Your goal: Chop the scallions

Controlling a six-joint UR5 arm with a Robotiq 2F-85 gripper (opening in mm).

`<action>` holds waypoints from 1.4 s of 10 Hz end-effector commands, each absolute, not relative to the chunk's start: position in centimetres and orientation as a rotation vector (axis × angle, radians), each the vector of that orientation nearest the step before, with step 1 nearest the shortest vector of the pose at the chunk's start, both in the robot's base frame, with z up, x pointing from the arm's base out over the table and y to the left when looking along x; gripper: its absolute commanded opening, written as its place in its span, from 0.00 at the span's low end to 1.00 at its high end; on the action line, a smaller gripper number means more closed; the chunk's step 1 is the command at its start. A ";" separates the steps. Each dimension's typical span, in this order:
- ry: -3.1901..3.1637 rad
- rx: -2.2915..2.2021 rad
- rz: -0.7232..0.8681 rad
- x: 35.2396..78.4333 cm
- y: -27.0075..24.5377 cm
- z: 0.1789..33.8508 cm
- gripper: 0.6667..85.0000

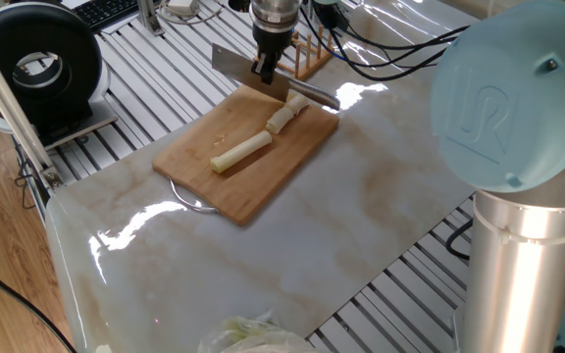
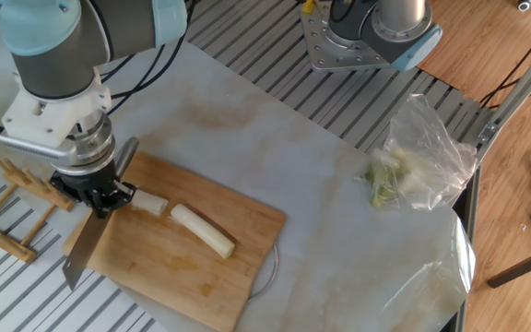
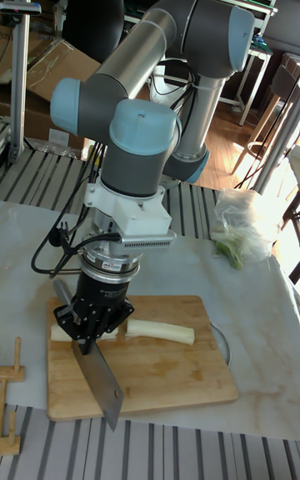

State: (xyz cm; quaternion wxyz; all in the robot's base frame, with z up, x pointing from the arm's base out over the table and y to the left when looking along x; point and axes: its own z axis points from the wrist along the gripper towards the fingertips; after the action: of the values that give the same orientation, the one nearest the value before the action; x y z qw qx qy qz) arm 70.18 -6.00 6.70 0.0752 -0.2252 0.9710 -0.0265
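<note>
One fixed view looks down from high behind the arm's base, across the tabletop [image 1: 263, 265] toward the cutting board [image 1: 233, 162] below the jaws at the far end. The other fixed view looks down from the opposite side, nearer the board [image 2: 182, 267]. The tall fixed view looks down from above, close, facing the jaws head-on; all three share the board [image 3: 158, 372].

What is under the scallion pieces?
A wooden cutting board lies under the scallion pieces, on the white marbled table. The gripper with the cleaver hides part of the board.
</note>
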 end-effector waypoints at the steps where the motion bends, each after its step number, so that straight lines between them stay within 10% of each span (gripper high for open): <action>1: 2.943 -0.663 -0.073 69.3 -6.2 6.5 0.01; 14: 2.961 -0.660 -0.105 68.6 -7.7 6.8 0.01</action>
State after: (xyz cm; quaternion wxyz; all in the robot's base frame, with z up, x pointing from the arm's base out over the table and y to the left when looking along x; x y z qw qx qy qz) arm 68.77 -7.48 6.71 0.0529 -0.2201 0.9733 -0.0375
